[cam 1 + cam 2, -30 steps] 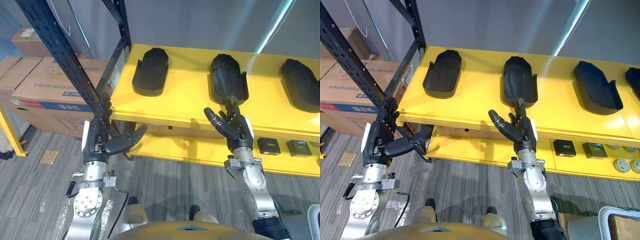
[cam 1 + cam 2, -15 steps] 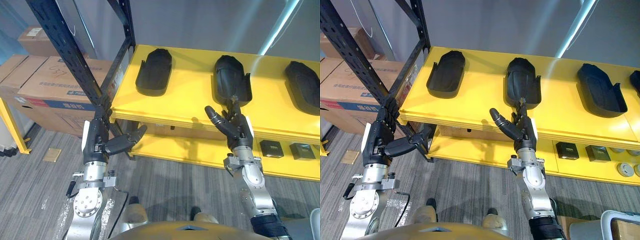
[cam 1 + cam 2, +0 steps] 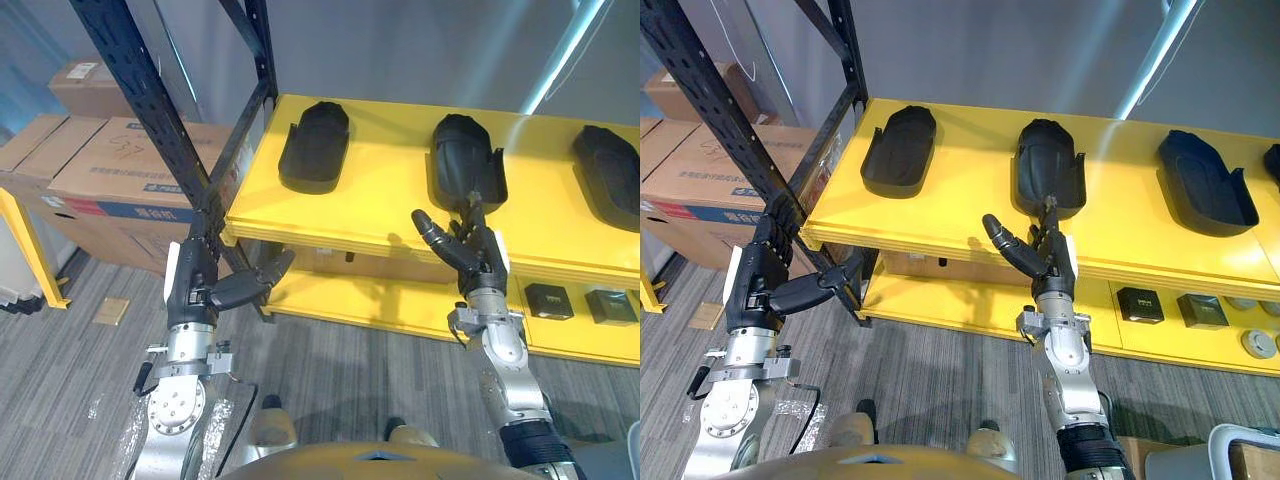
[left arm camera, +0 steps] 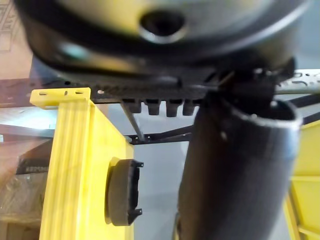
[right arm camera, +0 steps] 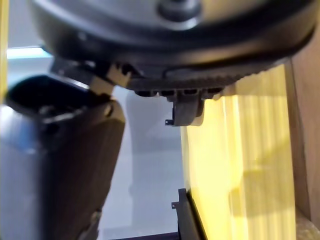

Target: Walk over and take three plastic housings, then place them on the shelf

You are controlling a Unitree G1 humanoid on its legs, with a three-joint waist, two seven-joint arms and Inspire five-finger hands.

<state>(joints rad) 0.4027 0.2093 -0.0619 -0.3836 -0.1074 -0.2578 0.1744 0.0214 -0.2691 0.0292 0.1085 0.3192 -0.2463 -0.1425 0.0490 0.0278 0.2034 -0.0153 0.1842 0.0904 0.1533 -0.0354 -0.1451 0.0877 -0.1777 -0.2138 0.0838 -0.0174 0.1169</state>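
Three black plastic housings lie on the yellow top board of the shelf [image 3: 400, 215]: the left housing [image 3: 314, 148] near the board's left end, the middle housing [image 3: 466, 165] about halfway along, and the right housing [image 3: 610, 175] toward the right edge of the left eye view. In the right eye view the tip of a fourth dark shape [image 3: 1274, 160] shows at the far right of the board, too cut off to identify. All of them rest open side up, well apart, between the front edge and the back.

Both hands are empty. The left hand [image 3: 195, 280] is held in front of the board's left front corner, beside the dark rack post [image 3: 150, 100], fingers relaxed and thumb out. The right hand [image 3: 470, 250] is raised just before the front edge, below the middle housing, fingers spread wide and holding nothing.

As a judgement: this fits either housings waiting to be picked up from this board, or housings already set down on it. The frames alone do not settle which.

On the lower yellow board, toward its right end, sit small dark boxes [image 3: 1140, 305] and pale round parts [image 3: 1258, 342]. Brown cartons [image 3: 110, 170] are stacked on the floor to the left of the rack; their contents are closed from view.
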